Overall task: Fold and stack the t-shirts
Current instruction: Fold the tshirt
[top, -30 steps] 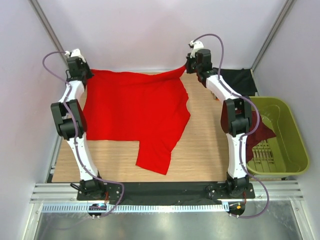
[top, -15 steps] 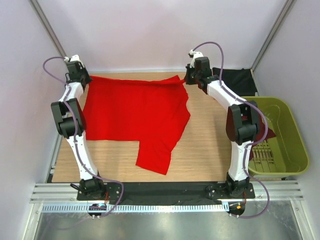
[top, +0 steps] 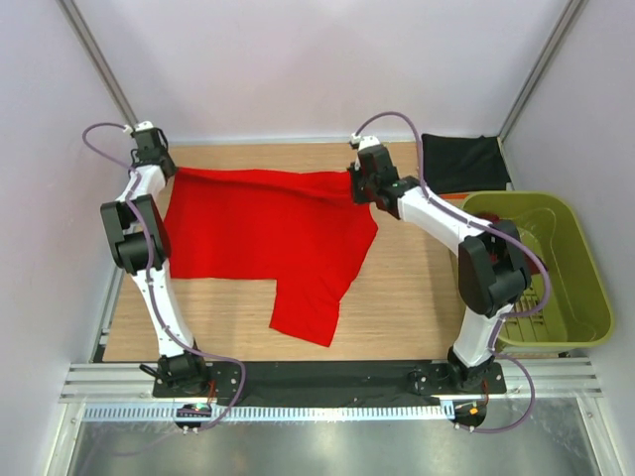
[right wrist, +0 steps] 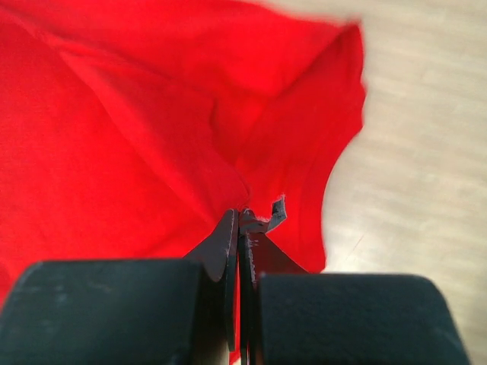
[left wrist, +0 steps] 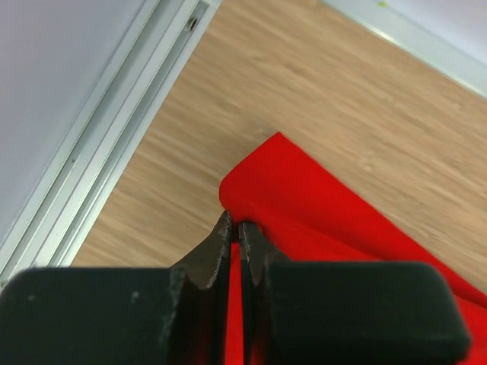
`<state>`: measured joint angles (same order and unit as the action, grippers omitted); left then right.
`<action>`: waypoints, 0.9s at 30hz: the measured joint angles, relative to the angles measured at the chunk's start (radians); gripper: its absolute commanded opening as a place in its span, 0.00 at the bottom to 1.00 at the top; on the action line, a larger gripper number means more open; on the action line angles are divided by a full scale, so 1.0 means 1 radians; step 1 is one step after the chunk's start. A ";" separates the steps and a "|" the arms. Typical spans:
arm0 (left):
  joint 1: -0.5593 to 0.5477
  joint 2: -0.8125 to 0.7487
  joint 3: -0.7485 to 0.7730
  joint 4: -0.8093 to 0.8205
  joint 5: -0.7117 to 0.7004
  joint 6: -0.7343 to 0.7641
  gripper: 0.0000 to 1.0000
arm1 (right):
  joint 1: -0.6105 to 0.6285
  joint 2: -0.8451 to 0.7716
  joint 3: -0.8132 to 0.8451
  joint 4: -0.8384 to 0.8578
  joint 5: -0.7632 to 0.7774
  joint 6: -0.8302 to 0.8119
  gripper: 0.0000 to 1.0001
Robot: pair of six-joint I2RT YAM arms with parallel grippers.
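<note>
Lying spread, red t-shirt (top: 263, 228), black t-shirt (top: 464, 162), olive basket (top: 589, 273) apart

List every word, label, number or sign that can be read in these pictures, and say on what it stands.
No text can be read.
The red t-shirt, the black t-shirt and the olive basket carry no print.
Small coloured marks by the arm bases: too small to read.

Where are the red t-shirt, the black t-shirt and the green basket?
red t-shirt (top: 258, 228): top external view, middle of the cloth
black t-shirt (top: 464, 162): top external view, middle of the cloth
olive-green basket (top: 571, 263): top external view, inner right wall
</note>
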<state>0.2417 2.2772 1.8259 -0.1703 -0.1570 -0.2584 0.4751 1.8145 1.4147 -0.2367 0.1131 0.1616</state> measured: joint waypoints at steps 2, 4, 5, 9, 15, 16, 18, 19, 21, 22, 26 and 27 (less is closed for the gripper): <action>0.000 0.000 -0.003 -0.023 -0.013 -0.005 0.13 | 0.019 -0.006 -0.053 -0.006 0.019 0.018 0.01; 0.000 0.000 -0.003 -0.051 -0.026 -0.014 0.18 | 0.030 -0.008 -0.110 -0.006 0.029 0.036 0.01; 0.000 0.000 -0.003 -0.068 -0.032 -0.019 0.18 | 0.031 -0.009 -0.137 -0.007 0.031 0.044 0.02; 0.001 -0.013 -0.041 -0.108 -0.065 -0.031 0.17 | 0.032 -0.026 -0.217 -0.012 0.024 0.060 0.05; 0.002 -0.056 -0.103 -0.172 -0.113 -0.036 0.22 | 0.039 -0.126 -0.259 -0.026 -0.008 0.058 0.24; 0.002 -0.061 -0.104 -0.184 -0.121 -0.043 0.24 | 0.039 -0.150 -0.269 -0.026 -0.016 0.060 0.28; 0.002 -0.082 -0.118 -0.197 -0.133 -0.061 0.27 | 0.040 -0.190 -0.280 -0.036 -0.028 0.057 0.32; 0.002 -0.096 -0.130 -0.206 -0.135 -0.071 0.28 | 0.040 -0.203 -0.281 -0.042 -0.031 0.060 0.35; 0.002 -0.141 -0.176 -0.218 -0.132 -0.098 0.30 | 0.040 -0.218 -0.282 -0.050 -0.034 0.072 0.36; 0.002 -0.165 -0.199 -0.229 -0.124 -0.111 0.30 | 0.040 -0.221 -0.281 -0.056 -0.031 0.083 0.36; 0.000 -0.263 -0.296 -0.256 -0.066 -0.164 0.31 | 0.040 -0.218 -0.275 -0.103 0.008 0.142 0.38; -0.002 -0.290 -0.325 -0.258 -0.047 -0.177 0.31 | 0.038 -0.209 -0.268 -0.113 0.016 0.152 0.38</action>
<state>0.2398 1.9869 1.5013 -0.4282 -0.2039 -0.4355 0.5133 1.6051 1.1469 -0.3500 0.1287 0.3138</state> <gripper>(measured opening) 0.307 0.377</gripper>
